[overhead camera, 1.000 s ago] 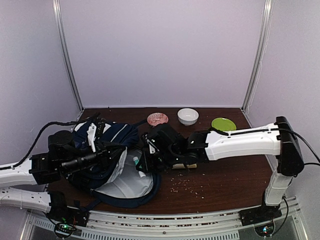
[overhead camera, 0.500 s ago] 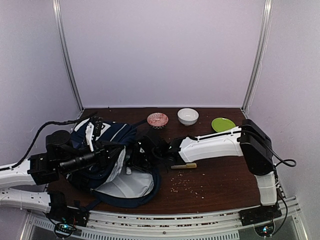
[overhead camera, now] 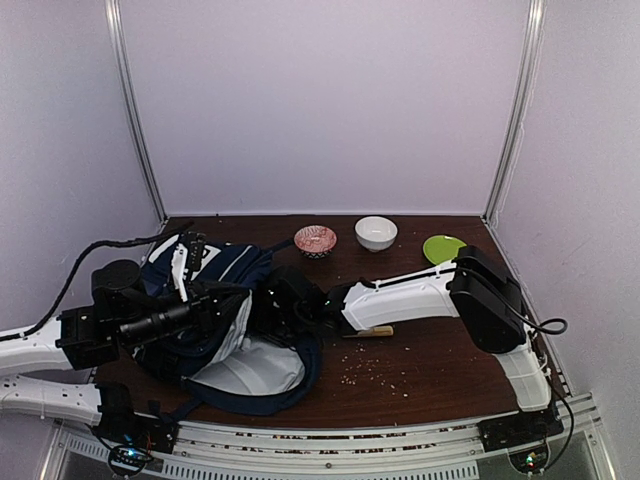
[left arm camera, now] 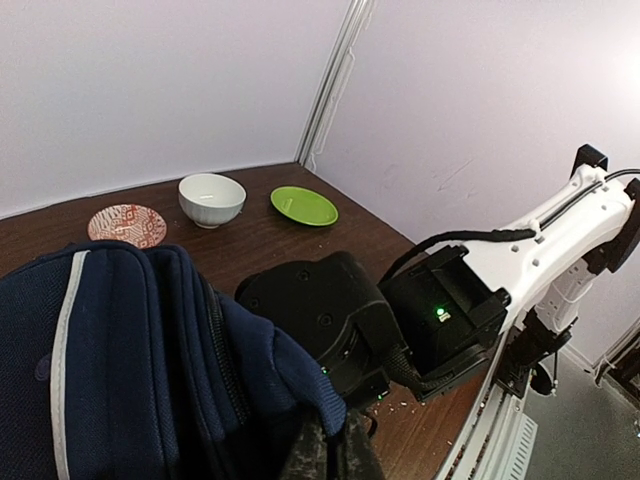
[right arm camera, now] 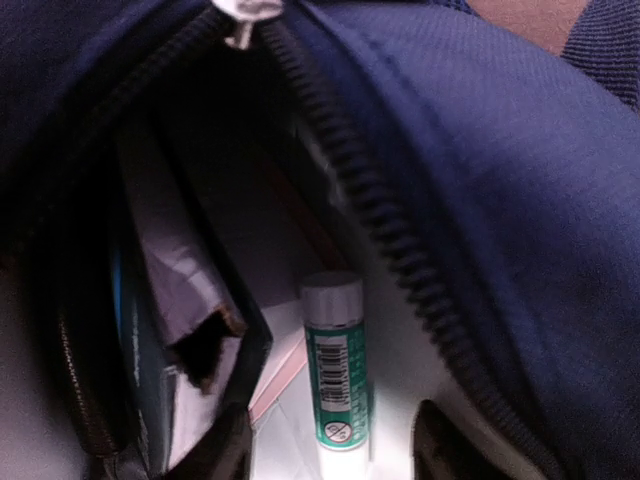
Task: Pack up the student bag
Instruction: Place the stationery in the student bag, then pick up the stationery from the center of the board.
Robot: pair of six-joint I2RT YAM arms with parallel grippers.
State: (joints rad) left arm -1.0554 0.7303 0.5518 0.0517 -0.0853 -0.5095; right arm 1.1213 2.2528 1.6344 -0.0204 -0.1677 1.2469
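Item: navy-blue fabric backpack [overhead camera: 232,266], lying unzipped on the left of the dark wooden bench [overhead camera: 430,378]. I see the left fingers [left arm camera: 345,455] clenched on its opening edge. The right fingers [right arm camera: 228,445] are released inside it, with a green-and-white tube [right arm camera: 335,375] lying between them.

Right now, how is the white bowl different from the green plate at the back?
The round white ceramic bowl is deep with tall sides; the round lime-green plate is flat and shallow. The bowl sits beside the red patterned dish; the plate sits alone, further right. Both are round and look empty.
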